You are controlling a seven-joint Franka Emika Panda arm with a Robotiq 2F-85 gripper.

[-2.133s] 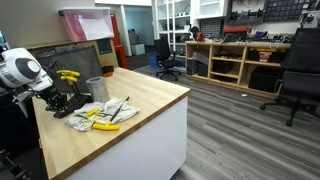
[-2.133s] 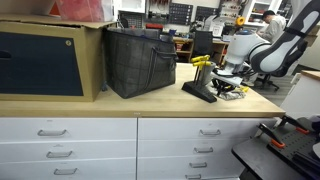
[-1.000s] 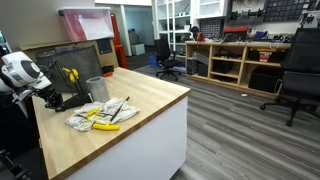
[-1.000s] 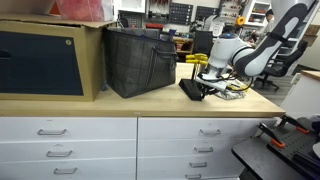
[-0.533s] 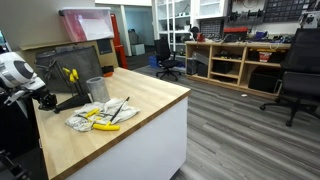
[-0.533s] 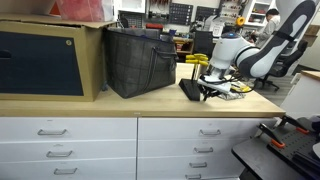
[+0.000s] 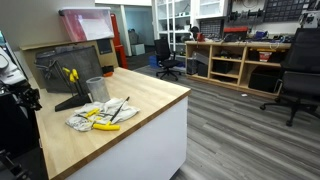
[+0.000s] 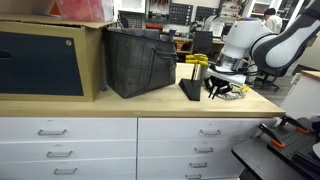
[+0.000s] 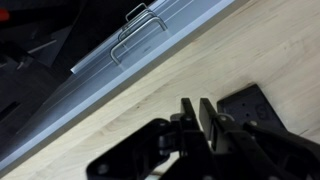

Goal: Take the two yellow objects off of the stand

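Note:
The stand point(image 7: 58, 84) is a small black holder on the wooden counter; it also shows in an exterior view point(image 8: 189, 89). Yellow-handled tools point(image 7: 70, 73) hang on its face and show at its top in an exterior view point(image 8: 197, 60). There is more than one. My gripper point(image 9: 200, 112) hangs over the bare counter beside the stand's black foot point(image 9: 254, 106). Its fingers are pressed nearly together with nothing between them. In an exterior view it sits just right of the stand point(image 8: 221, 87); in the other it is near the left edge.
A grey metal cup point(image 7: 96, 88) stands next to the stand. A cloth point(image 7: 92, 116) holds longer yellow-handled tools point(image 7: 106, 126). A black bag point(image 8: 140, 62) and a blue-fronted box point(image 8: 40, 62) stand along the counter. Drawer handles point(image 9: 138, 28) show below the counter edge.
My arm has pulled back from the stand, toward the left edge in one exterior view. Yellow handles remain on the stand.

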